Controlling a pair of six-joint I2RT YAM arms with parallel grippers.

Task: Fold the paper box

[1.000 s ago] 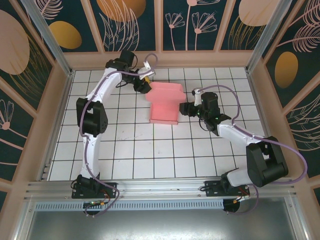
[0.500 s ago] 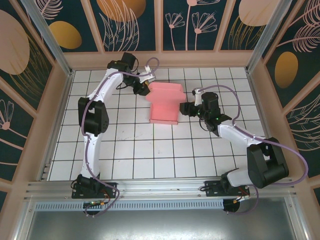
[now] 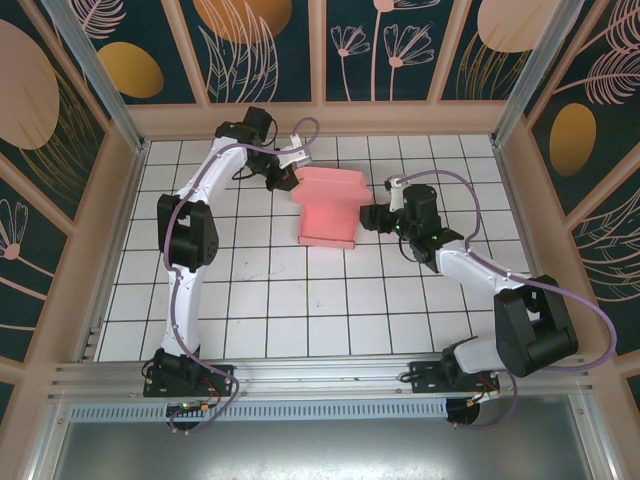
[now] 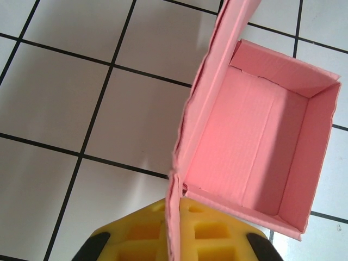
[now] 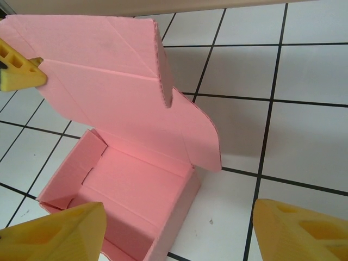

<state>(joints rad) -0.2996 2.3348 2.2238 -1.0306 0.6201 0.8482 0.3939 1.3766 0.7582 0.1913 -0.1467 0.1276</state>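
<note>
Pink paper box (image 3: 328,205): base (image 4: 244,136) formed, lid (image 5: 103,81) open; you have closing left. Left hand (image 3: 284,174) is clenched on the lid edge; right hand (image 3: 371,216) is released beside it.

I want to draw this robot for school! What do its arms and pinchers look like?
Both arms are white tubes with chunky black joints, the left arm and the right arm alike. A thin purple cable loops along each one. The left gripper and right gripper are dark, and their fingers are bright yellow with little square holes, like waffles.
</note>
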